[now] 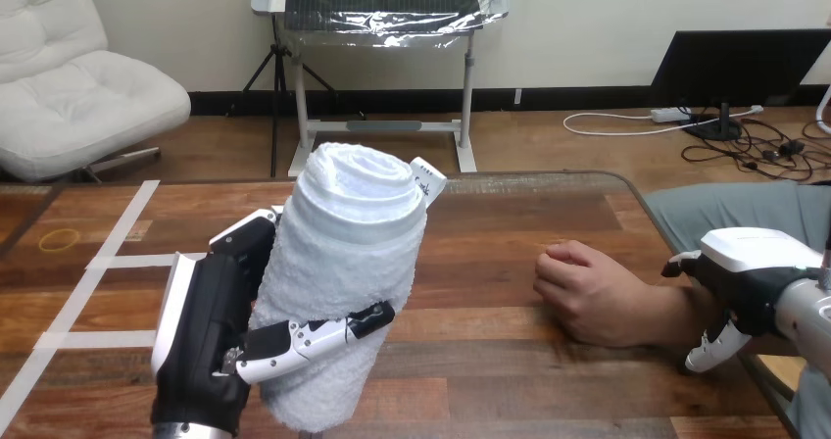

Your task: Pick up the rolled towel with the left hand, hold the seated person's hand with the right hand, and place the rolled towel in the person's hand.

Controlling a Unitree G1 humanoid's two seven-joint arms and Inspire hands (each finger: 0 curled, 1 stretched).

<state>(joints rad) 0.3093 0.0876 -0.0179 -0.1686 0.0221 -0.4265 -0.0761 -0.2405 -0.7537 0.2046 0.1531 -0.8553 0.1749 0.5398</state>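
Rolled white terry towel (348, 263): stands nearly upright at lower centre-left, open spiral end on top, upper end leaning a little to the right. Cannot tell whether its lower end touches the brown wooden table (490, 223) or hangs just above it.

Left hand (211, 321): clamped on the towel from the towel's left side. Thumb (314, 336) lies across the near face of the roll, low down; fingers wrap round the far side, partly showing at the towel's upper left edge. Black thumb side of the hand faces the camera.

Person's hand (588, 297): rests on the table at right of centre, well apart from the towel, fingers loosely curled in, knuckles toward the towel. It holds nothing.

Right hand (759, 263): sits over the person's wrist near the right edge. Fingers curl down on the far side of the wrist, thumb comes down on the near side, so it straddles the wrist, still open.

Far left of the table: strips of white tape (108, 238) forming lines, and a thin yellow ring (61, 239) lying flat beside them.
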